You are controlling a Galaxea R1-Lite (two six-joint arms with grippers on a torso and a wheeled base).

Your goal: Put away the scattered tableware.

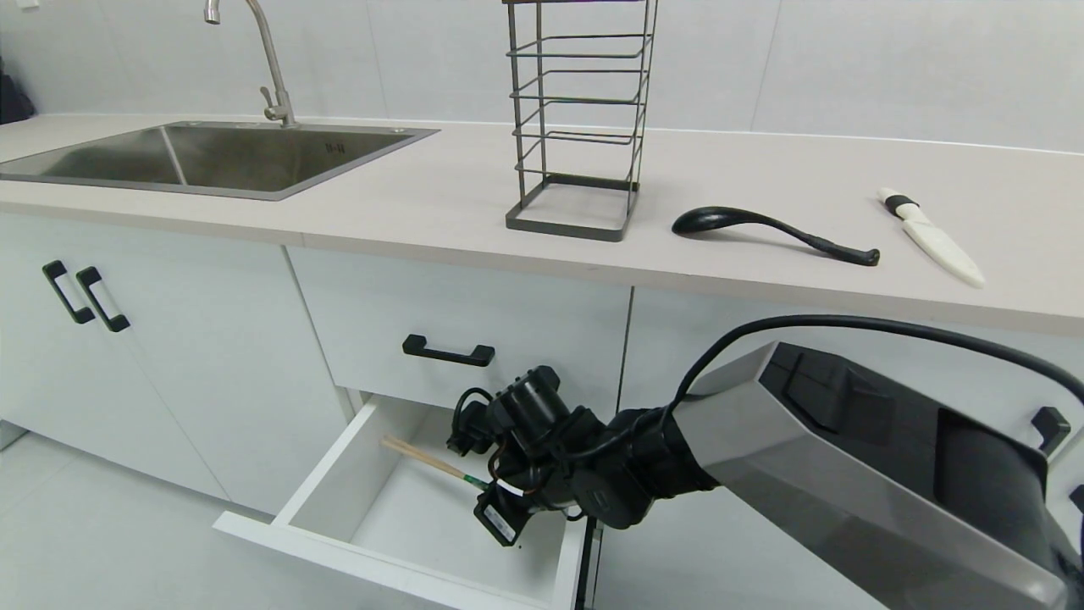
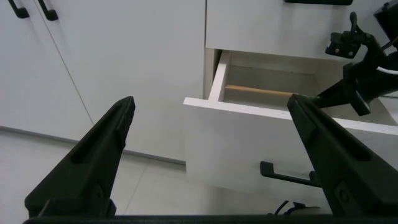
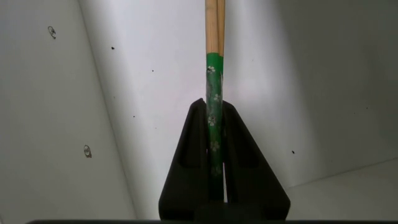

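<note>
1. Where the table (image 1: 440,195) runs up and off to the left of the open drawer (image 1: 398,559), a steel sink (image 1: 279,193) is set into it, with a faucet (image 1: 269,63) at its back edge.
2. Left of the drawer and a little higher, two cupboard doors carry a pair of black handles (image 1: 85,295).
3. Out in front of the drawer (image 2: 249,149), toward its left corner, the left gripper (image 2: 211,101) hangs over the floor. Its fingers (image 2: 106,143) are spread wide apart with nothing between them.
4. Inside the drawer, a pair of wooden chopsticks (image 1: 428,460) with green ends slants from the left wall toward the right side. The bare tips lie near the left wall (image 2: 258,92).
5. Over the right half of the drawer, the right gripper (image 1: 483,483) reaches in from the right. Its fingers are clamped together on the green ends of the chopsticks (image 3: 214,37), which run straight out from the gripper (image 3: 214,109) across the white drawer floor.
6. Directly above the drawer, a second drawer is closed, with a black handle (image 1: 449,350) on its front.
7. Above the drawer's right side, a dark wire rack (image 1: 566,230) stands upright on the table.
8. Up and to the right of the drawer, a black ladle (image 1: 707,221) lies on the table, its bowl toward the rack.
9. Farther right of the drawer, a white knife (image 1: 931,239) lies on the table, apart from the ladle.
</note>
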